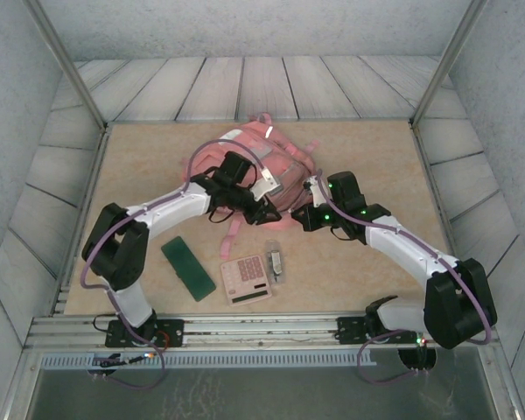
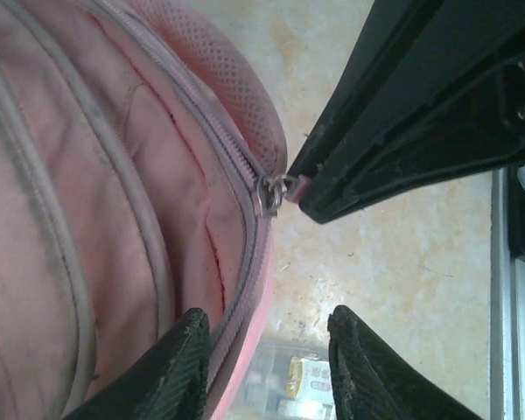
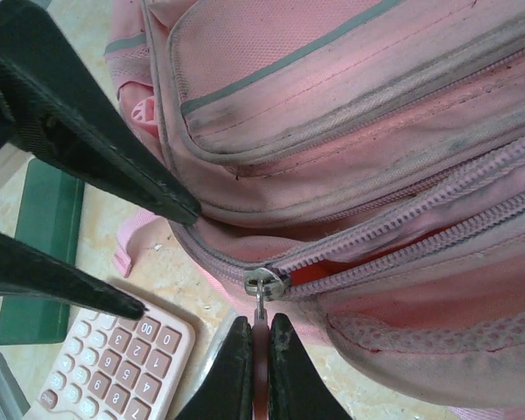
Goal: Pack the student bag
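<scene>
Right gripper is pinched shut on the zip pull of the student bag, its two fingers pressed together around the small metal tab that hangs from the slider. In the right wrist view the zip track is parted to the right of the slider, and a strip of orange-red shows in the gap. The left gripper stands open astride the bag's edge, just beside that slider. One finger lies against the pink fabric and the other sits clear of it, over the table. The bag lies at the middle of the table, with both arms reaching in to its near edge from either side. Between the bag and the arm bases lie a pink calculator, a flat green rectangular item to the calculator's left, and a small clear packet just beside its upper right corner.
</scene>
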You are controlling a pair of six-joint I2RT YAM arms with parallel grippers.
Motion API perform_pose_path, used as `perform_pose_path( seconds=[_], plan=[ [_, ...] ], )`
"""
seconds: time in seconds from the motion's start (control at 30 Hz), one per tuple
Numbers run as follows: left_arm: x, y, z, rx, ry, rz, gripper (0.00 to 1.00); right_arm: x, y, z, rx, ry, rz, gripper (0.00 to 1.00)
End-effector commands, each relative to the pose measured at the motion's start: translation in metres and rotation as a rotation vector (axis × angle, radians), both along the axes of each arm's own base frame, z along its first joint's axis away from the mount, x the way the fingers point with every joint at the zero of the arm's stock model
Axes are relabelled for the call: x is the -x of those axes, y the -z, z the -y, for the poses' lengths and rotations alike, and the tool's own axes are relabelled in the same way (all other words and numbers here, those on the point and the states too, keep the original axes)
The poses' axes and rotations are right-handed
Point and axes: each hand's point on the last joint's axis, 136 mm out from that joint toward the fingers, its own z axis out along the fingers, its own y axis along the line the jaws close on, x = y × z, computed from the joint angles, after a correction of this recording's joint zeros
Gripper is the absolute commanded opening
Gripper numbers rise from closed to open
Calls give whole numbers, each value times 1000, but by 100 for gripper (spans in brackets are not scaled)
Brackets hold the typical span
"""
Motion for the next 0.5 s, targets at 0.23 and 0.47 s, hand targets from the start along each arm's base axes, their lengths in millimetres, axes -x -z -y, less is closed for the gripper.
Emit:
perform_pose_path(
  seconds=[0.23,0.47],
  plan=[
    [-4,11,16,11,29,-35,29,-2,-41,-12,-79,-59,109,0],
    [-8,12,12,-13,-1,-18,12,-6,-41,-9,-62,-36,117,0]
  ],
)
